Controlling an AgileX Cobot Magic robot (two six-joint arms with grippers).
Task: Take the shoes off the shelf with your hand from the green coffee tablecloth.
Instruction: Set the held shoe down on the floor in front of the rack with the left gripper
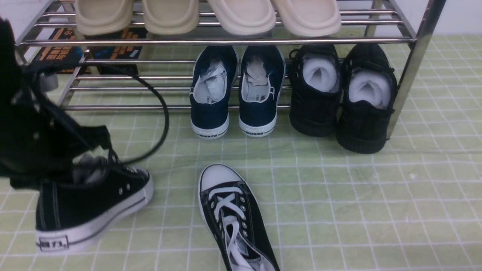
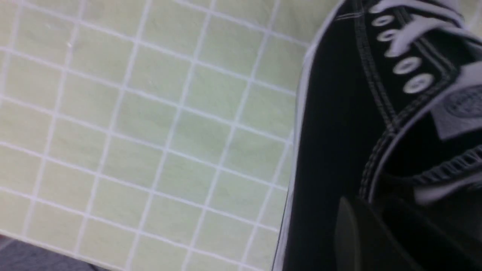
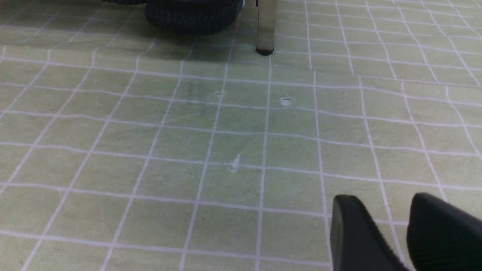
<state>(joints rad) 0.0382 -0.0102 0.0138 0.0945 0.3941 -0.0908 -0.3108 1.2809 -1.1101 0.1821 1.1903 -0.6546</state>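
On the pale green gridded cloth [image 1: 339, 195], one black canvas sneaker with white laces [image 1: 233, 222] lies before the chrome rack [image 1: 226, 42].
Our left claw [image 2: 371, 229] grips its mate [image 1: 90, 199] by the side.

You've got even, moderate light, source unseen; small glints on the chrome shelf [image 1: 226, 42]; left arm [image 1: 41, 124] blurred, near left; left wrist view soft, gripper fingers [image 2: 361, 233] out of focus.

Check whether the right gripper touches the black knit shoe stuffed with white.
Apart. The right wrist view shows bare green cloth between the right gripper and the black knit shoe.
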